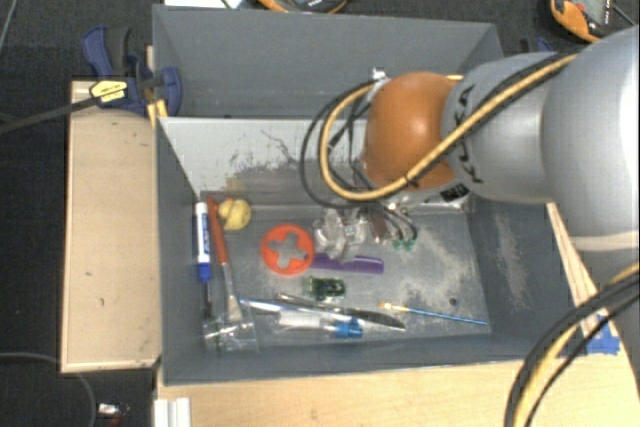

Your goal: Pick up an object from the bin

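Note:
My gripper (345, 233) hangs low in the middle of the bin, under the orange wrist cover, with its metal fingertips just above the floor. A purple flat piece (352, 264) lies directly below and in front of it. To its left sits an orange round disc with a cross-shaped cutout (287, 249), close to the fingertips. A small dark green and black object (327, 289) lies just in front of the purple piece.
A blue-and-white marker (202, 241) and a brush-like tool with a reddish-brown handle lie along the left wall, with a small yellow ball (235, 213) beside them. A clear syringe with a blue tip (310, 321), a thin brush (435, 315) and clear plastic (225, 333) line the front.

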### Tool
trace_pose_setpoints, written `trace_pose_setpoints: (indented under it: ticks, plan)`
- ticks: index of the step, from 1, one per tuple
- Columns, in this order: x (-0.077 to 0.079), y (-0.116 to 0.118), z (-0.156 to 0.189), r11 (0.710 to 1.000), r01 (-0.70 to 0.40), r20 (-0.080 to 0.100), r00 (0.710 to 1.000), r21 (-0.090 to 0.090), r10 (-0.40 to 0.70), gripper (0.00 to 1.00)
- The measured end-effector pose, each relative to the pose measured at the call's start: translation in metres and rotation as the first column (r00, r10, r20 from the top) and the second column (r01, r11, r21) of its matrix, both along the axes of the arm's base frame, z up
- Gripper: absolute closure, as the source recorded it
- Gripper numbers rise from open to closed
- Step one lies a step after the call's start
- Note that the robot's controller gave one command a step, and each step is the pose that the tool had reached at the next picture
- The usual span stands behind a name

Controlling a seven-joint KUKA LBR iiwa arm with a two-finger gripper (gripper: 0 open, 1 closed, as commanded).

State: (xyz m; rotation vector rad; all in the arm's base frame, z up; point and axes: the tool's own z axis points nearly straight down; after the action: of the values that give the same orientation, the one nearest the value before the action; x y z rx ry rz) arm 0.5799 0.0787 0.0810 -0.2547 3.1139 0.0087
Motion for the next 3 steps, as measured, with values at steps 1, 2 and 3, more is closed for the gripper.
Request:
trace_pose_setpoints:
  ticks: [1, 2, 3]
  plan:
    - [0.0, -0.001, 0.011, 1.0, 0.0, 0.004, 1.0, -0.001, 0.0, 1.0]
    - [-0.001, -0.001, 0.025, 1.0, 0.0, 0.0, 1.0, -0.001, 0.0, 1.0]
    - [0.001, -0.001, 0.043, 1.0, 0.0, 0.005, 1.0, -0.001, 0.0, 1.0]
